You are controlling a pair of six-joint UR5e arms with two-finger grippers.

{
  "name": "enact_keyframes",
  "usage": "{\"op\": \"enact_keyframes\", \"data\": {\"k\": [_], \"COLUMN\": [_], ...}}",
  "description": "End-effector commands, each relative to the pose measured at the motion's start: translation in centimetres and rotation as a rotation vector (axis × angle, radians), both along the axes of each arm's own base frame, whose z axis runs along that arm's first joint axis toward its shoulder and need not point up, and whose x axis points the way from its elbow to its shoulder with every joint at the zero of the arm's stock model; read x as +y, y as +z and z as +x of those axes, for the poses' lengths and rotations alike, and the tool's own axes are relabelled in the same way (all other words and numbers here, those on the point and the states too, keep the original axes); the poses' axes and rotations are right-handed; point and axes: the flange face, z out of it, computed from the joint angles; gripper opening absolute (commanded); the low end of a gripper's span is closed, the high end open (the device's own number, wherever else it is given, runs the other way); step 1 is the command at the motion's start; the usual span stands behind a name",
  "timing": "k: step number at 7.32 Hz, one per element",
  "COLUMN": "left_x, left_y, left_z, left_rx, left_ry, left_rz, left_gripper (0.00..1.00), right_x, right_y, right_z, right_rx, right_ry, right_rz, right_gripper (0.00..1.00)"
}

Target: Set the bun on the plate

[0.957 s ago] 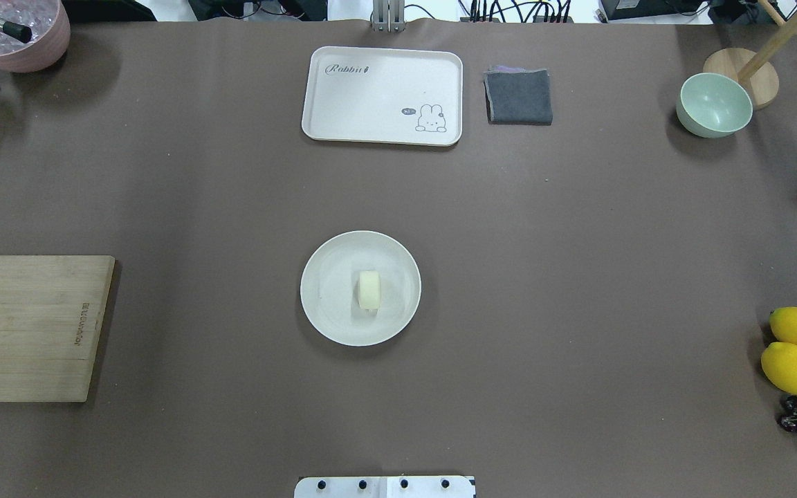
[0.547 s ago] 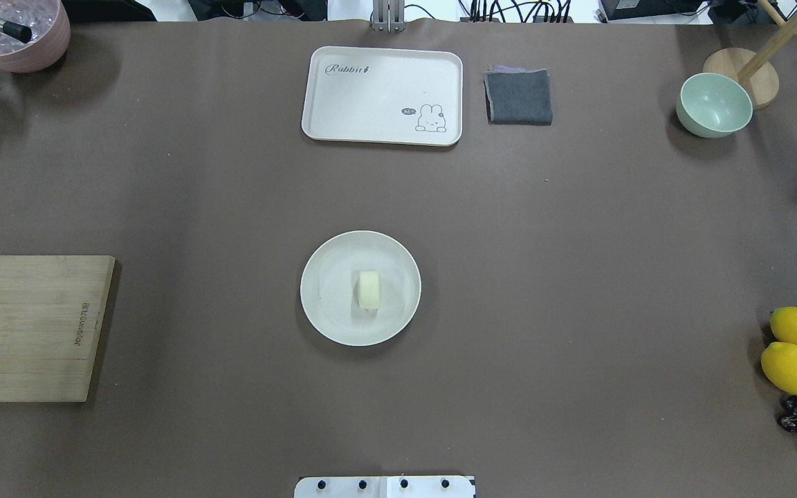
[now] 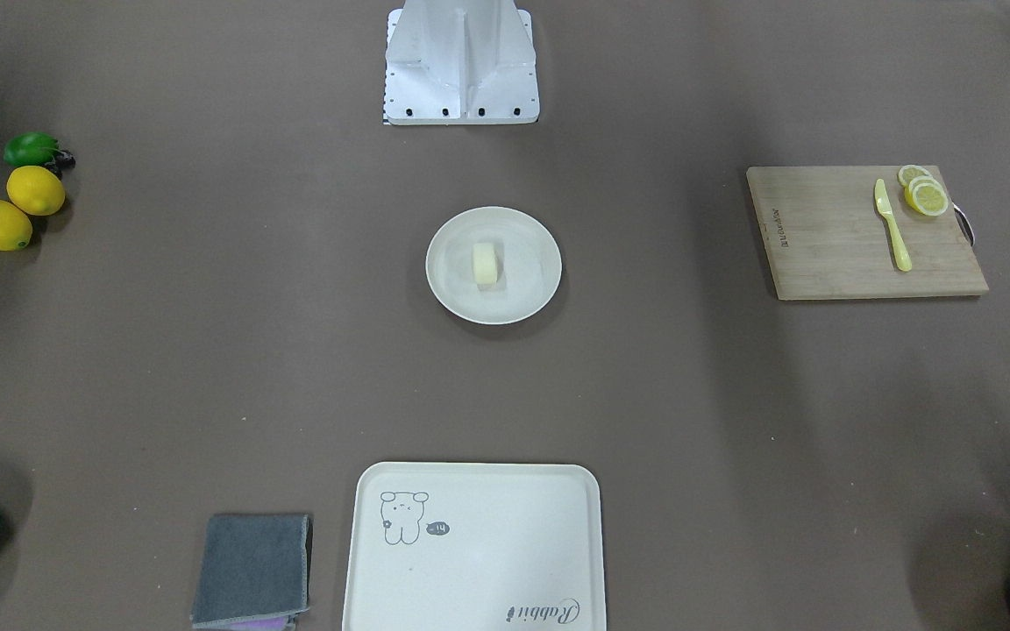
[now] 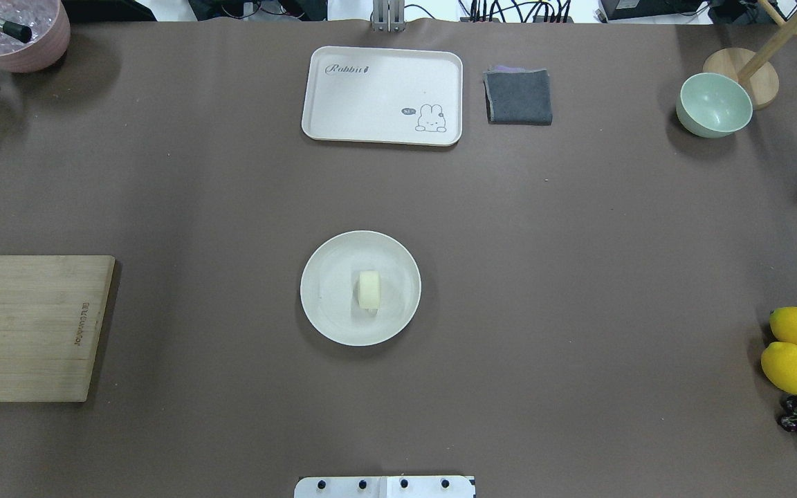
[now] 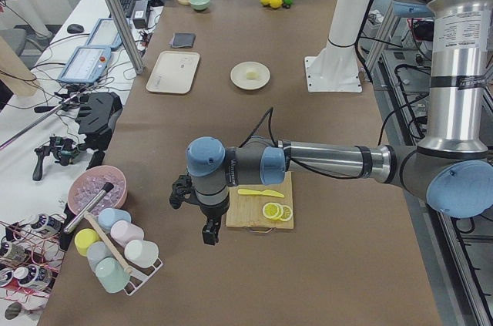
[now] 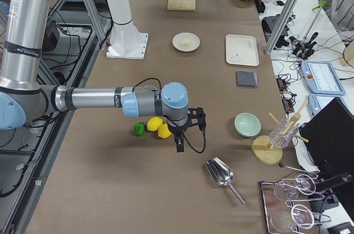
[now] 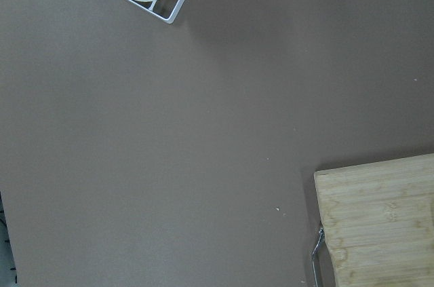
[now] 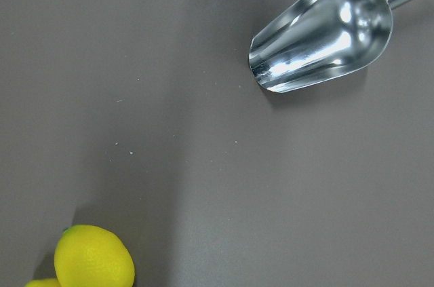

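Observation:
The pale cream bun lies on its side in the middle of the round off-white plate at the table's centre, with nothing touching it. The front-facing view shows the same bun on the plate. Neither gripper is near it. My left gripper hangs over the table's end on my left, beside the cutting board. My right gripper hangs at the opposite end, next to the lemons. Both are wide open.
A cream tray, a grey cloth and a green bowl sit along the far side. Lemon slices and a yellow knife lie on the board. A metal scoop lies under the right wrist. A cup rack stands near the left gripper.

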Motion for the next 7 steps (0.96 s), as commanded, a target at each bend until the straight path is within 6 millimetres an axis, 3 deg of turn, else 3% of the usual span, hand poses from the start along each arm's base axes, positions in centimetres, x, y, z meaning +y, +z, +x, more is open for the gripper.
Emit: {"op": "enact_keyframes", "data": {"k": [1,7], "left_x": [-0.03,-0.08], "left_y": [-0.13,-0.81], "left_z": [0.06,-0.01], "left_rx": [0.000,-0.001], "left_ry": [0.001,-0.001], "left_rz": [0.002,0.016], "left_gripper": [0.98,0.98], "right_x": [0.04,0.10], "right_y": [0.34,1.09], "right_z": [-0.01,-0.08], "right_rx": [-0.001,-0.002], "right_ry": [0.000,-0.001], "right_rz": [-0.008,-0.024], "right_gripper": [1.00,1.00]}}
